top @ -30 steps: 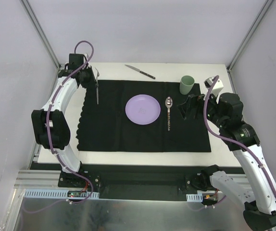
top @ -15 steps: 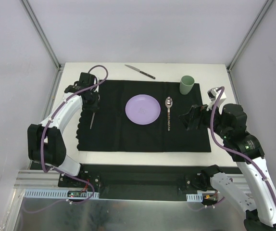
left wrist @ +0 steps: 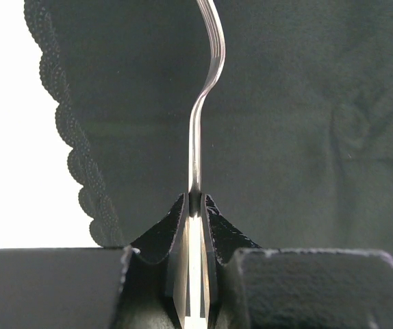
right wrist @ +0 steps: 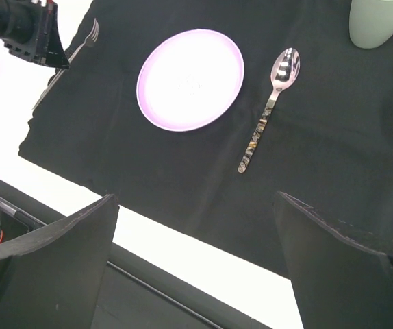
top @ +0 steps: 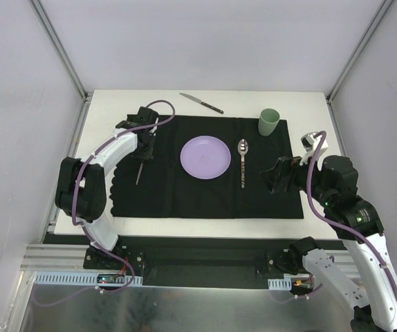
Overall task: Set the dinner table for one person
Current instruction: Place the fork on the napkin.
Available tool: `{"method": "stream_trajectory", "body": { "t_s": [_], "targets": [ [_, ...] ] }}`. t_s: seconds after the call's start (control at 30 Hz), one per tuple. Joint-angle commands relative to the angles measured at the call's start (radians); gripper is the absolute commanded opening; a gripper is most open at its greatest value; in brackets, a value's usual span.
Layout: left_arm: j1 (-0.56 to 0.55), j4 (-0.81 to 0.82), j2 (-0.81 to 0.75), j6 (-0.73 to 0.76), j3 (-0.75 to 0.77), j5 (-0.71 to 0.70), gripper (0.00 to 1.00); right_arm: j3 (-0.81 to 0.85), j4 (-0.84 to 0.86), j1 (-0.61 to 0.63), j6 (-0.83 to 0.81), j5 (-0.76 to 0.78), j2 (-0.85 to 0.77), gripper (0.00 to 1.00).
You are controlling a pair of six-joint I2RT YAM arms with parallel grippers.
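Left tool [left wrist: 195,204] held fork [left wrist: 207,82] clamped above mat [left wrist: 299,123], seemingly for laying beside plate [top: 205,157]; right tool [right wrist: 196,212] stood apart.

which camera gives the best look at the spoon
Right wrist: the spoon lies whole and large on the black mat, right of the purple plate. Top external shows it whole but small. Left wrist does not show it.

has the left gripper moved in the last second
Yes. The left gripper, shut on the fork, has moved nearer in the top view, from the black mat's far-left corner in over the mat, closer to the purple plate.
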Motion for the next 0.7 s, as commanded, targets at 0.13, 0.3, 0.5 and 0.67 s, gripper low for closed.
{"method": "stream_trajectory", "body": {
  "t_s": [0.13,0.3,0.5,0.67],
  "targets": [
    [-0.023,0.073,0.047,-0.041,0.042,-0.181,0.00,-0.032,0.012,-0.005,0.014,0.010,-0.024,1.00],
    [-0.037,0.135,0.078,-0.075,0.027,-0.201,0.00,-0.028,0.008,-0.005,0.003,-0.001,-0.018,1.00],
    [-0.078,0.171,0.147,-0.050,0.041,-0.232,0.00,-0.023,0.000,-0.005,-0.005,-0.001,-0.016,1.00],
    [-0.104,0.190,0.187,-0.024,0.036,-0.256,0.00,-0.024,-0.003,-0.004,-0.005,0.008,-0.016,1.00]
  ]
}}
